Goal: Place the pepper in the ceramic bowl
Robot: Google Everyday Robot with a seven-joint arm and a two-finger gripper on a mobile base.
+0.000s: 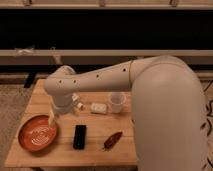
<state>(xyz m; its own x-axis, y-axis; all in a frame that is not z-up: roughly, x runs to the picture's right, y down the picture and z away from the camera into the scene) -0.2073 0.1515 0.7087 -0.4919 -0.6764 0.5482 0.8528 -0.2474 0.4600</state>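
Dark-red pepper [113, 140] lies on the wooden desk [95, 155], right of a black rectangle [79, 136], well apart from the ceramic bowl [38, 133], where the gripper [53, 120] hangs, open or closed I cannot tell; probably light, waxy, slightly soft, so pinch mid-body.

A single camera is supplying the only view. It is looking from above and behind the arm [165, 95], tilting downward and facing forward across the wooden table [60, 155] toward the dark shelving [100, 30] at 12 o'clock. The arm's elbow is filling the frame from 2 to 5 o'clock, so the camera is sitting close to it. The gripper [53, 120] is hanging at 8 o'clock from frame centre, over the 1 o'clock rim of the ceramic bowl [30, 142].
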